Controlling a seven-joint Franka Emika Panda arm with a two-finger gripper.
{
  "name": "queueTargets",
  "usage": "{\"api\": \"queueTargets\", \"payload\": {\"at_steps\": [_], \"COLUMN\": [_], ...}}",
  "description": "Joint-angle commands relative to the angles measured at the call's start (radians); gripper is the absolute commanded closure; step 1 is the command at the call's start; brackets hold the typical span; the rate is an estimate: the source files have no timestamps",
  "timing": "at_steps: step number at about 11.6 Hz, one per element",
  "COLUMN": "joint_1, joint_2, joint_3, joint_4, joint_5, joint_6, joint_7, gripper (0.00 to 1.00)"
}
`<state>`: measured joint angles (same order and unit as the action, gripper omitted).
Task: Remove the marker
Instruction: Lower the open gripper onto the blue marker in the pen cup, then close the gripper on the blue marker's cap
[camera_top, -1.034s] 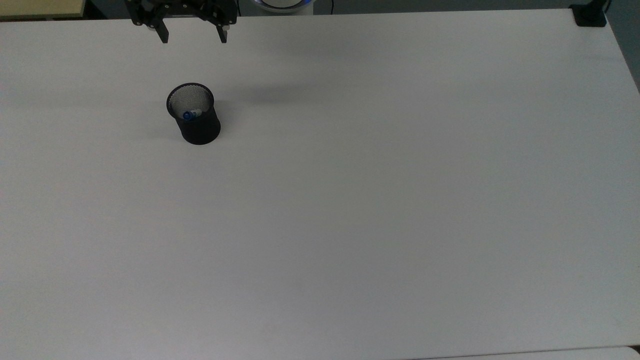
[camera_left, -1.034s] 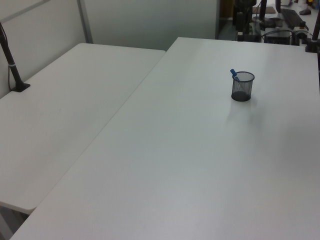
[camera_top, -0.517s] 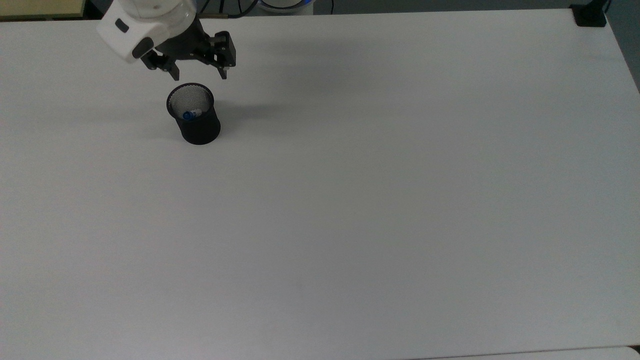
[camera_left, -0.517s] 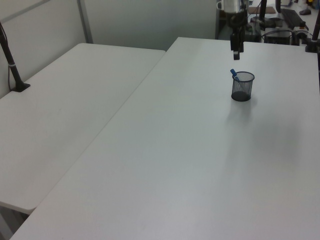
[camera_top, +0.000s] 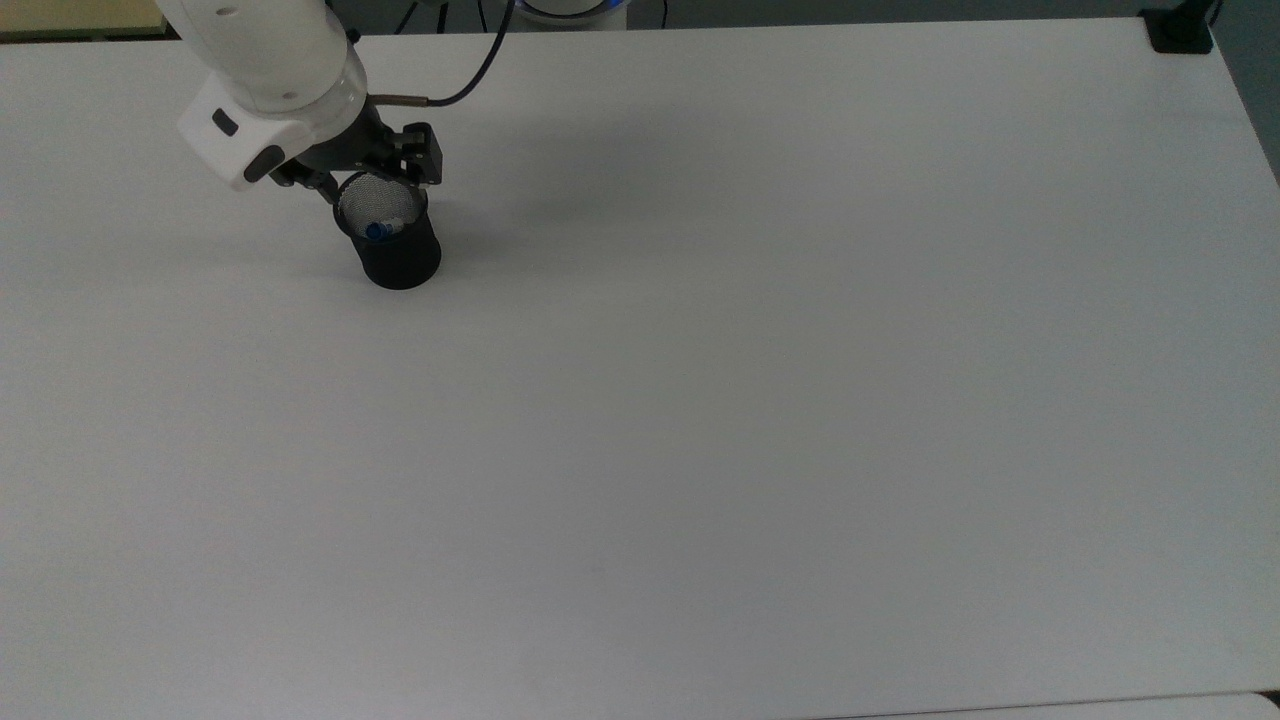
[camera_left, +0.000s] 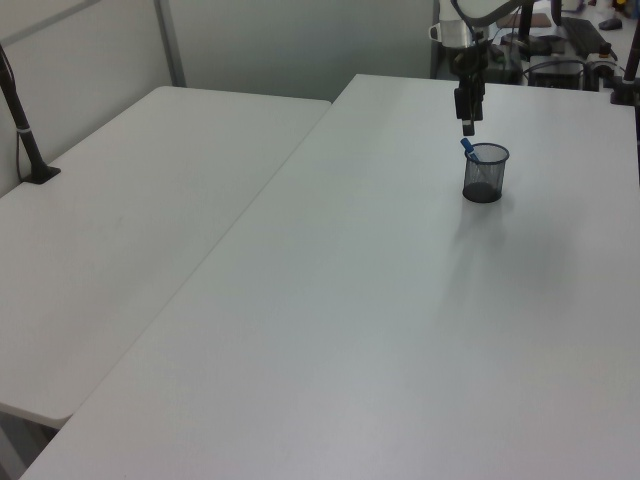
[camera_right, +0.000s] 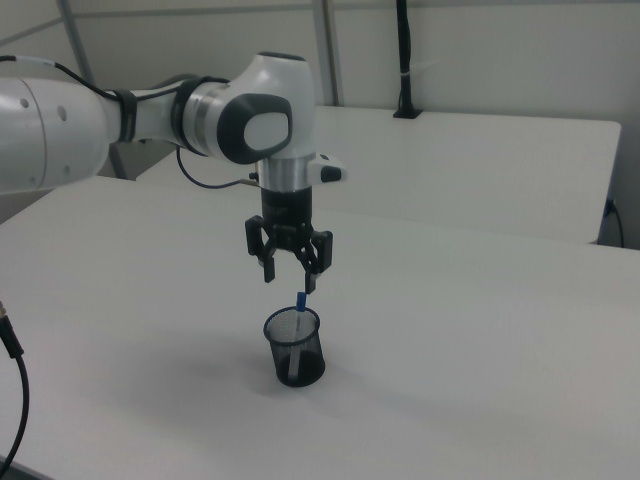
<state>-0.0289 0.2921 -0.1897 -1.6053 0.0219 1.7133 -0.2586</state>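
Observation:
A black mesh cup (camera_top: 400, 255) stands on the white table (camera_top: 760, 380) toward the top view's upper left. The marker (camera_top: 378, 230), blue cap up, leans inside it and pokes a little above the rim (camera_left: 467, 149) (camera_right: 301, 300). My gripper (camera_top: 377, 185) hangs open just above the cup's mouth, its fingers spread wider than the marker. In the right view the gripper (camera_right: 290, 278) points straight down, with the cap just below its right fingertip. The left view puts the gripper (camera_left: 467, 125) directly over the marker's tip and the cup (camera_left: 486, 172).
A black clamp mount (camera_top: 1180, 30) sits at the table's corner in the top view's upper right. A second white table (camera_left: 120, 230) adjoins on the left view's left, with a black post (camera_left: 25, 130). A cable (camera_right: 15, 400) hangs at the right view's left edge.
The arm has swung in from the table's far edge and come down. The open gripper went from well clear of the cup to just above its rim. Cup and marker stayed put.

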Motion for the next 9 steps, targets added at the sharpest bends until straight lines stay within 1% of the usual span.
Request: {"api": "queueTargets", "payload": {"at_steps": [1,3,6,7,9], "joint_1": [0.003,0.004,0.006,0.007,0.007], "joint_2": [0.039,0.056,0.061,0.067,0.068], "joint_3": [-0.008,-0.008,-0.007,-0.007,-0.007], "joint_4": [0.012,0.012,0.012,0.012,0.012], "joint_5": [-0.011,-0.013,-0.013,-0.013,-0.014], "joint_6": [0.057,0.077,0.081,0.081,0.081], "joint_7": [-0.027,-0.024,-0.021,-0.021,-0.028], "gripper": [0.25,0.29,0.39,0.45,0.60]}}
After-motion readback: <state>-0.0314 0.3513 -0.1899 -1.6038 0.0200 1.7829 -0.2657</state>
